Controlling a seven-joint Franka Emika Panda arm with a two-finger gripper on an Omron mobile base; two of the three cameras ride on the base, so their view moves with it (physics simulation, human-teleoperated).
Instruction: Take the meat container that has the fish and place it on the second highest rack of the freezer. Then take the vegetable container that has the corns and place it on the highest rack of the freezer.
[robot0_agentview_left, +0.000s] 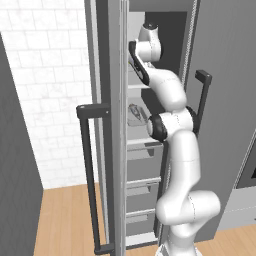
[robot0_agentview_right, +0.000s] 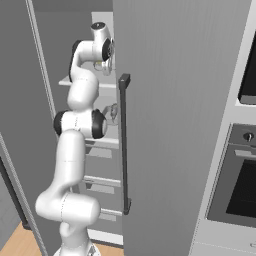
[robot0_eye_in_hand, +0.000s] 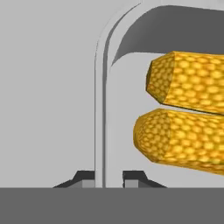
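Corns (robot0_eye_in_hand: 186, 111) fill the right of the hand view: two yellow-orange cobs lying side by side, one above the other in that picture, inside a pale vegetable container (robot0_eye_in_hand: 101, 109) whose thin rounded rim runs up the middle of the view and curves over the cobs. The end effector (robot0_eye_in_hand: 109, 178) is closed on that rim, one dark fingertip (robot0_eye_in_hand: 85, 177) on the outer side of the wall and the other on the inner side, with only the thin wall between them, so the jaws stand almost together. Both cobs lie clear of the fingertips, further into the container

From the left base view the white arm reaches up into the open freezer (robot0_agentview_left: 225, 75), its wrist high against the dark upper interior, above the highest rack (robot0_agentview_left: 137, 86). The end effector itself is hidden behind the wrist there. One shelf down, on the second highest rack (robot0_agentview_left: 142, 142), a small tray with the fish (robot0_agentview_left: 134, 113) sits just beside the arm's elbow joint. Lower drawers stack below that shelf

In the right base view the freezer door with its long black bar handle (robot0_agentview_right: 123, 145) covers much of the interior; the arm's hand (robot0_agentview_right: 102, 50) sits at the level of the top shelf (robot0_agentview_right: 87, 83), left of the door edge. A black wall oven (robot0_agentview_right: 240, 185) stands to the right of the freezer
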